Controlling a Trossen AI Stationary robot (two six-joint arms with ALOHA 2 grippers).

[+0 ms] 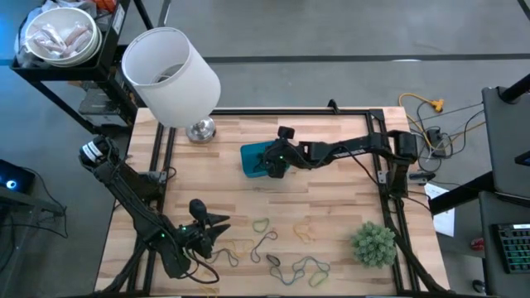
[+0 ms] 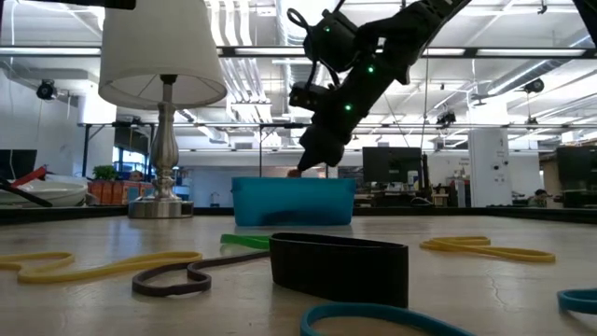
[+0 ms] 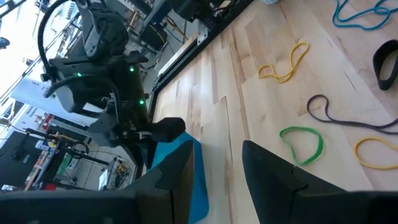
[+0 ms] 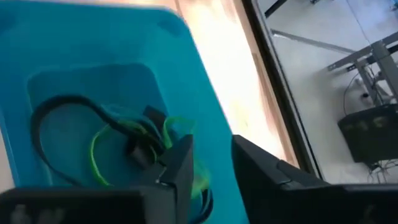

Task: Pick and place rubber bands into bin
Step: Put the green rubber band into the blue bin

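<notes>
The rubber bands, thin floppy loops of green, yellow, tan, teal and dark grey rubber (image 1: 286,248), lie scattered over the near half of the pale wooden tabletop (image 1: 331,190), with a bright green loop (image 3: 303,142), a yellow one (image 3: 285,65) and a long dark grey one (image 3: 348,118) plain in the left wrist view. They look very light and limp: each should sag and stretch when lifted, may cling or snag on a neighbour where loops overlap, and lies nearly flat, so the best hold is probably a pinch across a single strand where it arches or stands clear of the others, not a scoop of the whole loop. The small rectangular blue plastic bin with low walls (image 1: 252,159) sits near the middle of the tabletop, just to the right of the silver-based lamp with a large white cylindrical shade (image 1: 170,74). Inside it the right wrist view shows at least a dark band (image 4: 56,118) and a green band (image 4: 102,152) tangled on the floor. The right hand (image 1: 276,165) hangs over the bin, its fingers apart and seemingly empty. The left hand (image 1: 217,228) waits raised over the near left of the tabletop, close to the scattered bands, fingers likewise apart. A bushy green plant ball (image 1: 373,244) stands at the near right.
</notes>
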